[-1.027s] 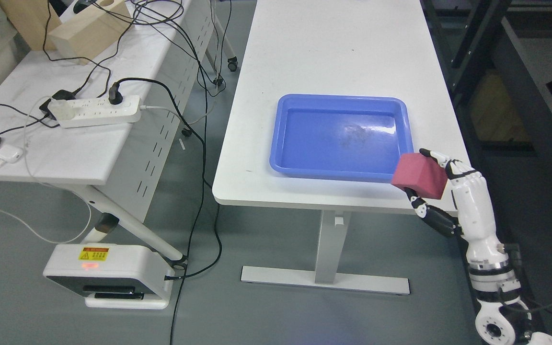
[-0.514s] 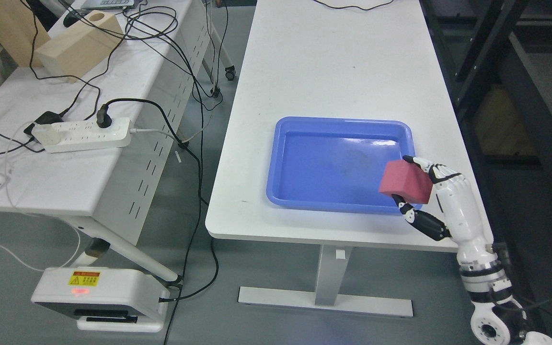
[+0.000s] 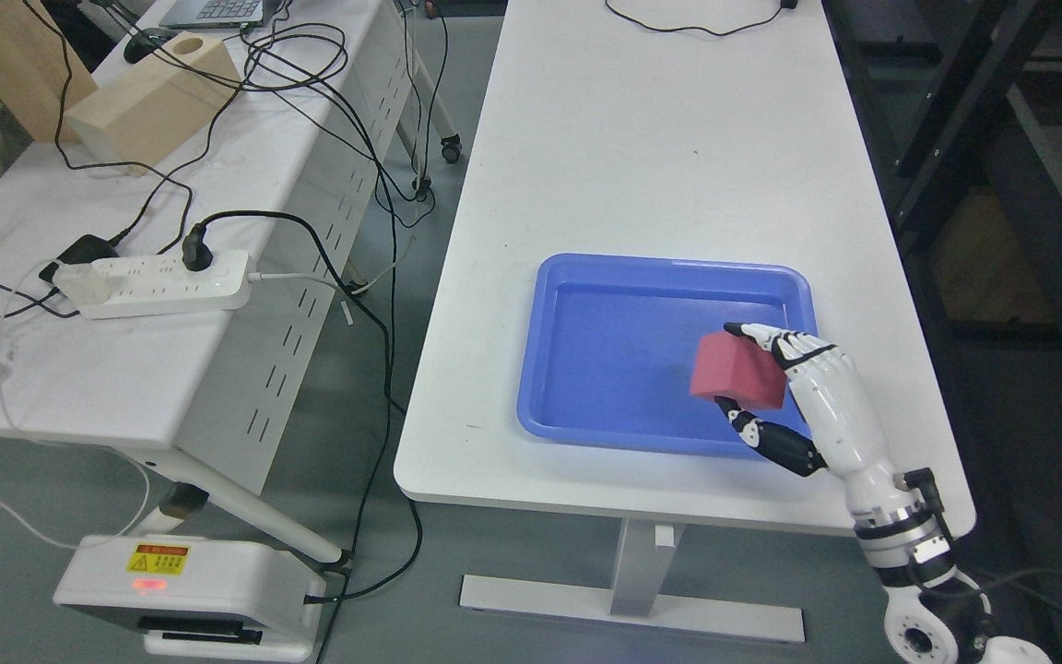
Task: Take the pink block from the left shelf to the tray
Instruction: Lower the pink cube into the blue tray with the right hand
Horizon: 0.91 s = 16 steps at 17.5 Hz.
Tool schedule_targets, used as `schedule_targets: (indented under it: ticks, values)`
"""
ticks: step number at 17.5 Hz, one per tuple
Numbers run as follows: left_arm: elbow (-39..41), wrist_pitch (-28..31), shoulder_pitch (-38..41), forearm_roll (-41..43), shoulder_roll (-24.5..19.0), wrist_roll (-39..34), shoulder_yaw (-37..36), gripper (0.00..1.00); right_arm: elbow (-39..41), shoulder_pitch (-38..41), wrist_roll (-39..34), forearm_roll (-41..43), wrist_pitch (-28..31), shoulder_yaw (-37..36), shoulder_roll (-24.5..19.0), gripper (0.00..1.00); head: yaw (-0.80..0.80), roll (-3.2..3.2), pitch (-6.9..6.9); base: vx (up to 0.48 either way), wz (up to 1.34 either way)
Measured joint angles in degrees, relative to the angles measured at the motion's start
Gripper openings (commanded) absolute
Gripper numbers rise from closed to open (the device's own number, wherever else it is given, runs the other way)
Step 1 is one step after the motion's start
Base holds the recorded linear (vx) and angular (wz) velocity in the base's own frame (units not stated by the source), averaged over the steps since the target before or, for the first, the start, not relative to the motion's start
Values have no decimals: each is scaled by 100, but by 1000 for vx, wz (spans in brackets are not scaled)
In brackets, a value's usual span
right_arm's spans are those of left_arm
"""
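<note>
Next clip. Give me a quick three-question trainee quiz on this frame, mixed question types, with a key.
1. True or false: the pink block already lies flat on the floor of the blue tray.
2. Which robot hand holds the block? A) left B) right C) neither
3. Fill in: on the side table at left, a black plug sits in the white ____.

Key: 1. false, it is held above the tray's near right part. 2. B. 3. power strip.
</note>
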<state>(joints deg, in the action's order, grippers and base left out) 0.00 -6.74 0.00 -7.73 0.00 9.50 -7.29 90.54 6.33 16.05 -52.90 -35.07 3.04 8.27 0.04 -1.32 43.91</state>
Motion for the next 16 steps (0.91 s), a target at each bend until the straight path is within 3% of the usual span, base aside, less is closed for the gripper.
schedule_targets:
  ticks: [10, 12, 14, 16]
  values:
    - [0, 0, 0, 0, 0, 0, 0, 100, -4, -15, -517, -104, 178, 222, -165, 6, 0, 0, 0, 45, 10]
    - [0, 0, 0, 0, 0, 0, 0, 100, -5, -16, -529, -155, 189, 267, -230, 14, 0, 0, 0, 20, 8]
    - [0, 0, 0, 0, 0, 0, 0, 100, -8, -16, -543, -246, 222, 315, -328, 28, 0, 0, 0, 18, 0]
    - [0, 0, 0, 0, 0, 0, -1, 100, -11, -15, -562, -311, 416, 349, -428, 34, 0, 0, 0, 11, 0]
